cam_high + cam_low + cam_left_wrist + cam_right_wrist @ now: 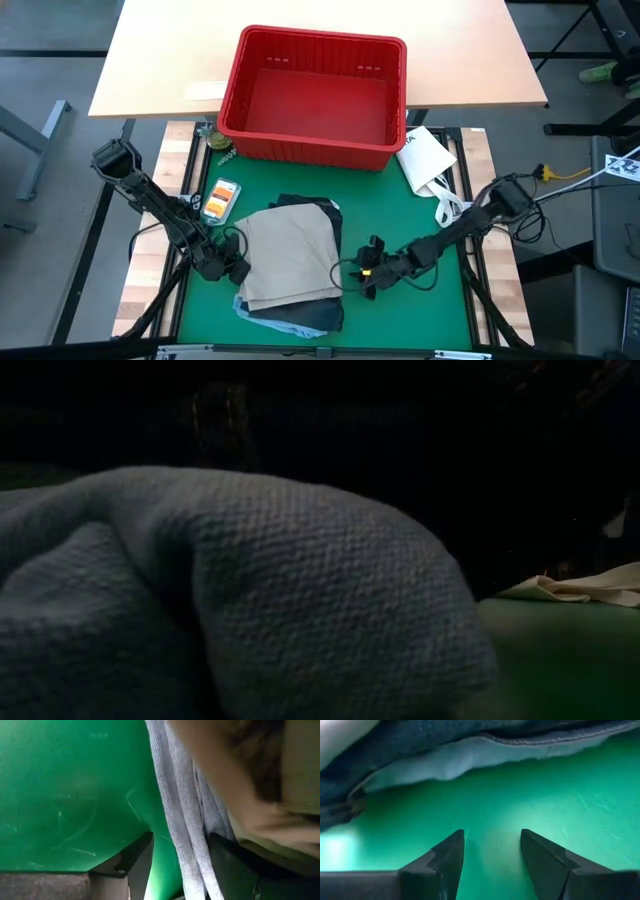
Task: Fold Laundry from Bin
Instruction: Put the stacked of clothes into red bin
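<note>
Laundry (291,265) stack overhead; left hand (172,865) straddling light-blue fabric (185,835).

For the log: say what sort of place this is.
Probably a robot lab or test workspace, not a home laundry. Two arms work a green mat on a metal-framed bench, a red bin sits on a plain desk, and cables trail off at the side.
</note>
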### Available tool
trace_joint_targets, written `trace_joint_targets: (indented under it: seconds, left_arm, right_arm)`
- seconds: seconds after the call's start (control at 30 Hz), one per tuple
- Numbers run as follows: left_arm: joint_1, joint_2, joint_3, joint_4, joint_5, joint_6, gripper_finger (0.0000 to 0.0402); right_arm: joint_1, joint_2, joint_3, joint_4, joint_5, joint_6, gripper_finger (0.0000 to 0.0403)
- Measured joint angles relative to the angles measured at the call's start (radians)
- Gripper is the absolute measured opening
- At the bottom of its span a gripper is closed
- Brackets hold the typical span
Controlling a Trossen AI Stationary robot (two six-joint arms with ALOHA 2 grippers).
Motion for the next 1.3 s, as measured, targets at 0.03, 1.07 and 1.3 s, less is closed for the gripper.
trace_joint_targets:
  seconds: [0.03, 1.07, 1.3]
  left_arm:
    - [0.000, 0.000, 0.000, 0.003, 0.001, -0.012, 0.0188]
    - [-0.001, 0.000, 0.000, 0.067, -0.014, 0.000, 0.0188]
    - [-0.001, 0.000, 0.000, 0.080, -0.036, 0.028, 0.0188]
  right_arm:
    - [-0.005, 0.025, 0.000, 0.042, 0.013, 0.000, 0.0198]
    - [-0.103, 0.178, 0.026, 0.368, -0.058, 0.181, 0.0198]
    - [-0.103, 0.211, 0.094, 0.319, -0.057, 0.200, 0.0198]
